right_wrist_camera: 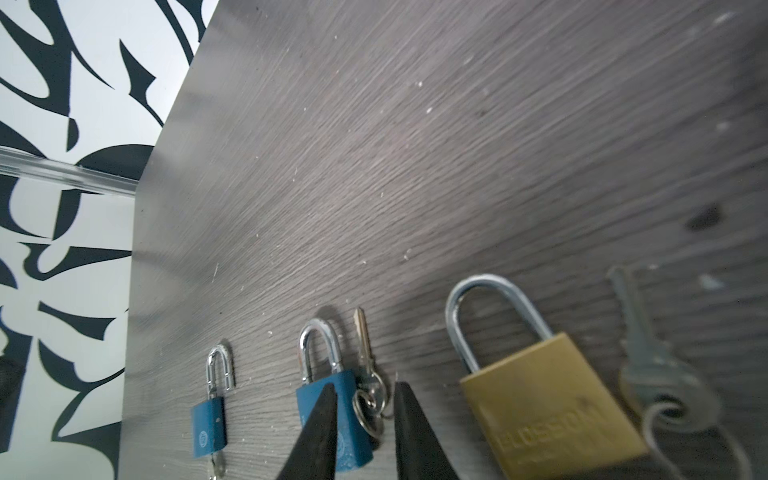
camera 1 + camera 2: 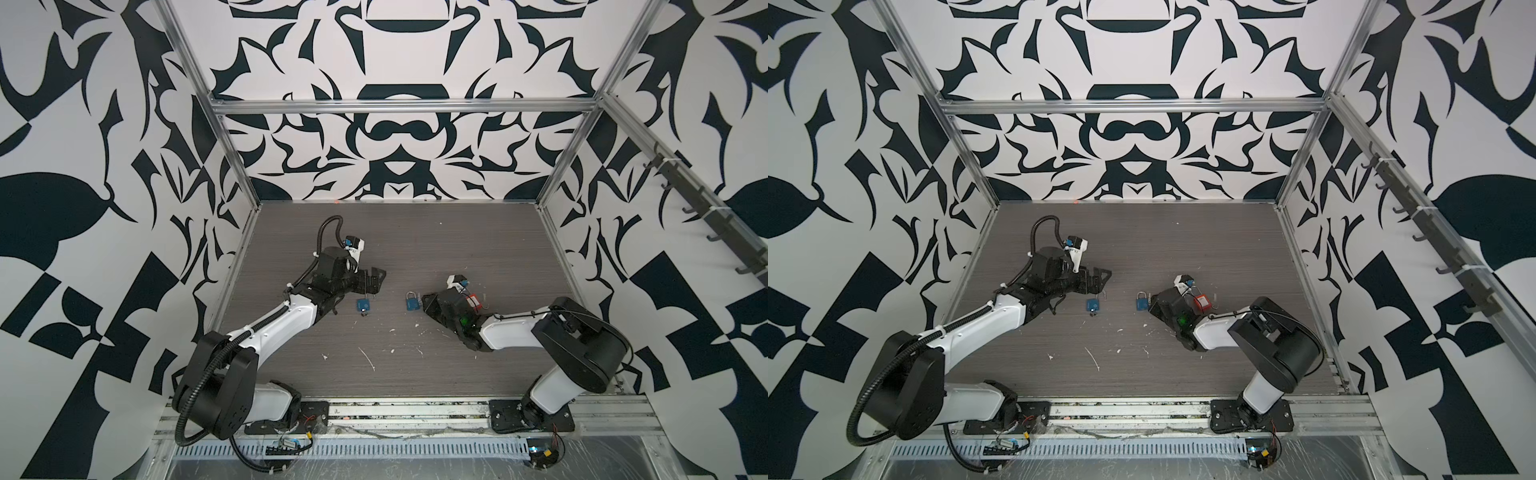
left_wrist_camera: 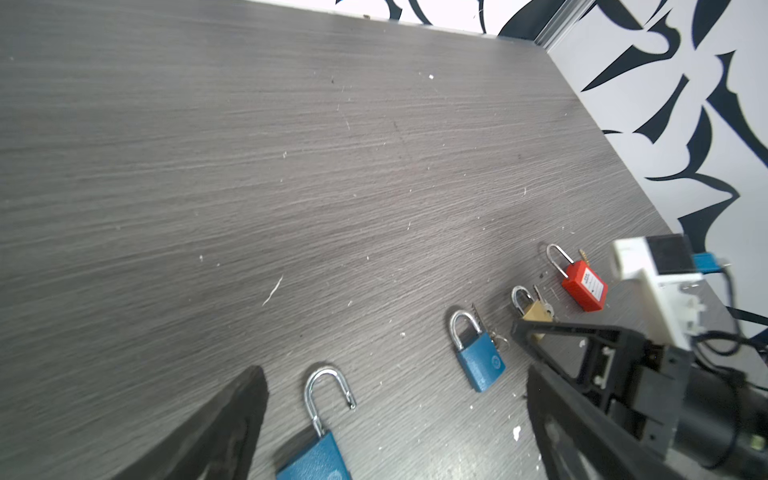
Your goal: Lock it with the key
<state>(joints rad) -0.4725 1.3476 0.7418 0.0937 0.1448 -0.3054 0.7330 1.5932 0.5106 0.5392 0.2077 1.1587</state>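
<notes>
Lying flat on the grey table [image 2: 415, 232], a brass key [image 1: 363, 345] is seen at 3 o'clock of the closed blue padlock [image 2: 412, 305], blade aimed toward 12 o'clock. Its ring [image 1: 365, 409] is straddled by the right gripper [image 1: 365, 386], narrowly parted, nothing clamped. The left gripper [image 3: 395, 372] is spread wide, empty.

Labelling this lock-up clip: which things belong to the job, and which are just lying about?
Job, probably: open blue padlock; shut blue padlock; its keys; right gripper.
Lying about: brass padlock; red padlock; white scraps; wall hooks.
</notes>
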